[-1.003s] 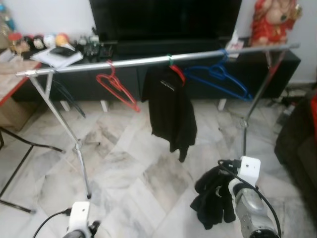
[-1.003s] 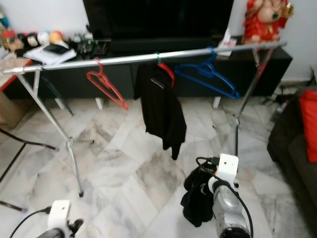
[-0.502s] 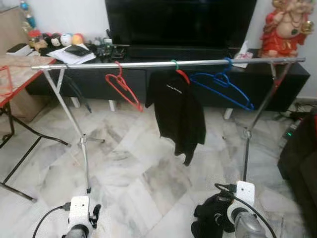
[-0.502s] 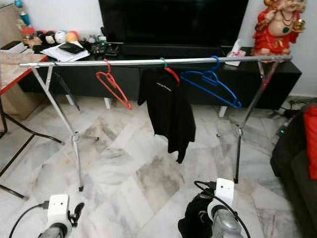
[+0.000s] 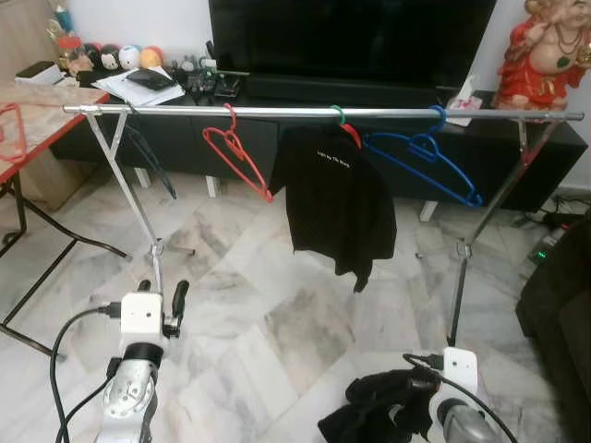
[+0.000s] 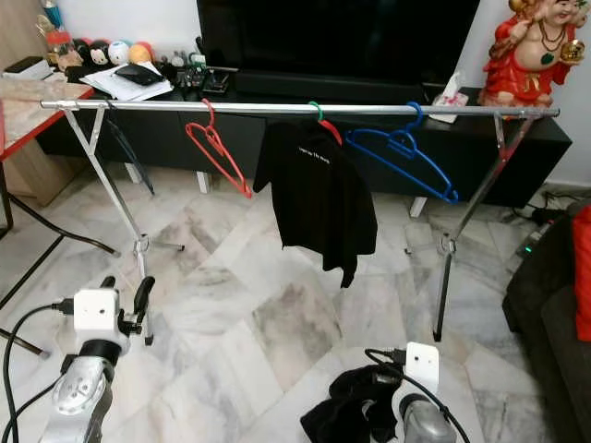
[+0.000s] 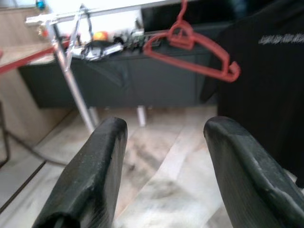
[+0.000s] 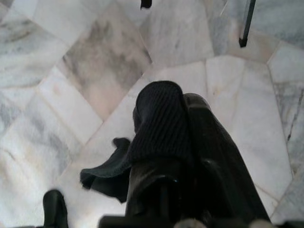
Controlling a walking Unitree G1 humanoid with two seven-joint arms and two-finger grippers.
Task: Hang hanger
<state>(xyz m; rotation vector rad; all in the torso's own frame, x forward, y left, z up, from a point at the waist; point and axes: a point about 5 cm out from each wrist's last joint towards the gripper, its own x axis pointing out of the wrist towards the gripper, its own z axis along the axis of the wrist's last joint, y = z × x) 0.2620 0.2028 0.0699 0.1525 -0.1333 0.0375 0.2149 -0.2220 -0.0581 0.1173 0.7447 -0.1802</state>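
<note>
Marble floor (image 5: pixel 277 323) spreads under the rail (image 5: pixel 314 113); ahead of the released left hand (image 7: pixel 164 175) hangs a red hanger (image 7: pixel 192 45), while the right hand (image 8: pixel 183 142) clenches black cloth (image 8: pixel 156 128)

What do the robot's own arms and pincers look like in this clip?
Both arms are silver metal. Each wrist carries a white boxy camera module, on the left arm and on the right arm, fed by a looping black cable. The left pincer has two long, thick, matte black fingers with rounded tips. The right pincer has fingers of the same black finish.
</note>
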